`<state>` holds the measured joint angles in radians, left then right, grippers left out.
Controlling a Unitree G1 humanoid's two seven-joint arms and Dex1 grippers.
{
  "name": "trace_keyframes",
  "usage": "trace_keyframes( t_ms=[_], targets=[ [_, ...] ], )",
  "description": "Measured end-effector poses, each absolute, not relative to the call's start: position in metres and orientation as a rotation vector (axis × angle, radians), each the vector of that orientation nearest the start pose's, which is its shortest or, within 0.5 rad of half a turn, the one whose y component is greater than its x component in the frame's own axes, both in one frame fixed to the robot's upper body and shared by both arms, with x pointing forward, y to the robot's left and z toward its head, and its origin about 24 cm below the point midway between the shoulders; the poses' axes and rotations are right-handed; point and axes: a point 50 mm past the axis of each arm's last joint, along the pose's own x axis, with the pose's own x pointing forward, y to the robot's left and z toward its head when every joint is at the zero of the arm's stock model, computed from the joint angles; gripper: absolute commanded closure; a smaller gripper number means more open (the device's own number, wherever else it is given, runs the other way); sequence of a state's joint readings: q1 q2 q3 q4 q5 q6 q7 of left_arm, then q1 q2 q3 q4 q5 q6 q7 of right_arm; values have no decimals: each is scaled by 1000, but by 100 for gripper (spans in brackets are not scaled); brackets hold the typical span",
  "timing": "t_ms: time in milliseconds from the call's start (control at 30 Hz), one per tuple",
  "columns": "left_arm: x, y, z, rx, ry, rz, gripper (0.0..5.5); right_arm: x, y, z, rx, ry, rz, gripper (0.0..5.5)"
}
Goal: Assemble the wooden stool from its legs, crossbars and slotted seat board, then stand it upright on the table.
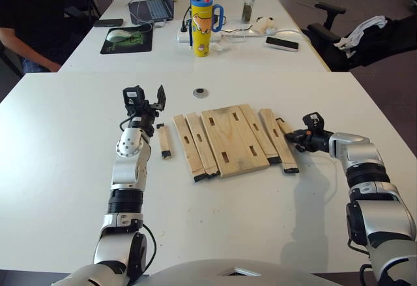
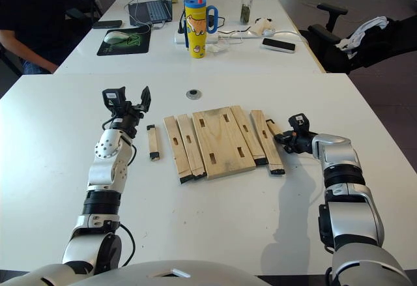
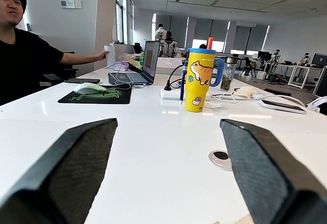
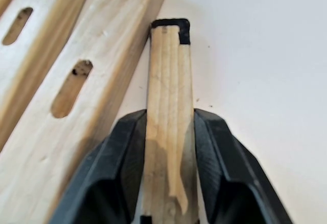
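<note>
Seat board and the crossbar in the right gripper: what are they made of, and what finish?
Seat board: pale bare wood, possibly pine. Grain streaks and rough-edged slots show, with no gloss or paint. Crossbar: the same light wood with lengthwise grain and a splintered patch close to the right gripper. Its far end is black, either paint or a rubber coating; the look leaves that open.

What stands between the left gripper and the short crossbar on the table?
Nothing visible. The open left gripper is well above the table, with only air between it and the short crossbar.
</note>
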<state>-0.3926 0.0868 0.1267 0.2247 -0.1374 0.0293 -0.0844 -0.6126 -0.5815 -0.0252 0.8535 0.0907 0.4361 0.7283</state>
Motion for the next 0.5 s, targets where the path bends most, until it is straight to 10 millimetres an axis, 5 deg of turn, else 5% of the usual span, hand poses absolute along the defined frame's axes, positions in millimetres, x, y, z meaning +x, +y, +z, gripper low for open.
trace_keyframes(
  t_ms=[167,267,400,500],
  targets=[
    [328,164,100,-73,-136,-67,177,330,-284,45,-66,510,212,419],
    [330,164,102,-86,-134,-82,177,339,-280,72,-31,288,194,419],
    [332,157,104,-289,-64,-171,177,352,-239,125,-58,-11,373,419],
    [329,133,111,-550,3,-333,177,346,-196,123,-62,-44,554,419]
  ],
)
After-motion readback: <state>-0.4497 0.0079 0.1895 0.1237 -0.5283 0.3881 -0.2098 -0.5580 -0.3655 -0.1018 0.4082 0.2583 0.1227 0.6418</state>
